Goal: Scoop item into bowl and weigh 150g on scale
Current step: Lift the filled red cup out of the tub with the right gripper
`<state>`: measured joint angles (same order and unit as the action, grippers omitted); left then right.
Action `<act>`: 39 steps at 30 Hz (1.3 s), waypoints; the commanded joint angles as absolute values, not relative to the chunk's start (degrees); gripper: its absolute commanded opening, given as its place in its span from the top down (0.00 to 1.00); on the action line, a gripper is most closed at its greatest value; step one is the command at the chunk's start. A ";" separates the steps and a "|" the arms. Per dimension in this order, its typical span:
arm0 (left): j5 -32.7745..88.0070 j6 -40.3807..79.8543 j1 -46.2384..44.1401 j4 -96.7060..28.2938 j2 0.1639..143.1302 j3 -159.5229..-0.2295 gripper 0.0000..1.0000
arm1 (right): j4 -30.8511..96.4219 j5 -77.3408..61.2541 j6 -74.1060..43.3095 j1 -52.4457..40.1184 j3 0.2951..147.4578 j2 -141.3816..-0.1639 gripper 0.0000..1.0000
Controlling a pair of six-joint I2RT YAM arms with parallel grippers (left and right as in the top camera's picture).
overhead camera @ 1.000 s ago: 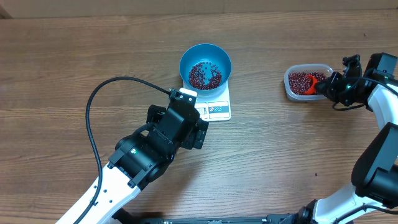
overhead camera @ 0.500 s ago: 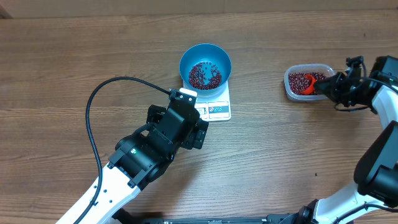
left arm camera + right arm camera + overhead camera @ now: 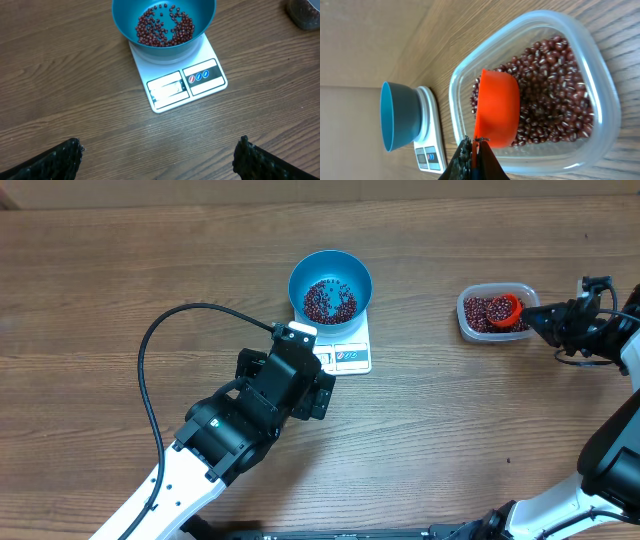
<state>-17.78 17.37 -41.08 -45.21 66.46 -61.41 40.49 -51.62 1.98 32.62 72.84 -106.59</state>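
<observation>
Beans (image 3: 330, 301), small and dark red-brown, lie in a shallow heap inside the blue bowl (image 3: 298, 280). The bowl stands on the white kitchen scale (image 3: 350, 357) at upper centre of the overhead view, with the scale's display panel and blue markings toward the lower edge of the frame. More beans fill the clear plastic tub (image 3: 464, 322) at upper right, well apart from the scale. The right pincer (image 3: 472, 159) is clenched on the handle of an orange scoop (image 3: 497, 107), whose cup sits inside the tub over the beans. The left pincer (image 3: 157, 160) is released, its fingers wide apart, above the wooden bench (image 3: 90, 270) just below the scale. A black cable (image 3: 146, 370) loops at left.
</observation>
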 commanded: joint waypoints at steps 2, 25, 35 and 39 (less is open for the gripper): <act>-17.98 16.88 -40.51 -45.19 66.76 -61.17 0.01 | 40.18 -54.72 3.05 32.77 72.73 -106.98 0.96; -18.00 16.91 -40.51 -45.19 66.76 -61.17 0.01 | 39.94 -74.06 3.01 33.17 72.75 -106.98 0.96; -17.98 16.88 -40.51 -45.19 66.76 -61.17 0.01 | 39.94 -79.44 2.98 29.61 72.75 -106.98 0.96; -17.98 16.91 -40.51 -45.19 66.76 -61.17 0.01 | 39.59 -80.12 2.98 26.59 72.75 -106.98 0.96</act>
<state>-17.78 17.37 -41.08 -45.21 66.46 -61.41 40.10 -76.97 2.37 28.95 72.84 -106.59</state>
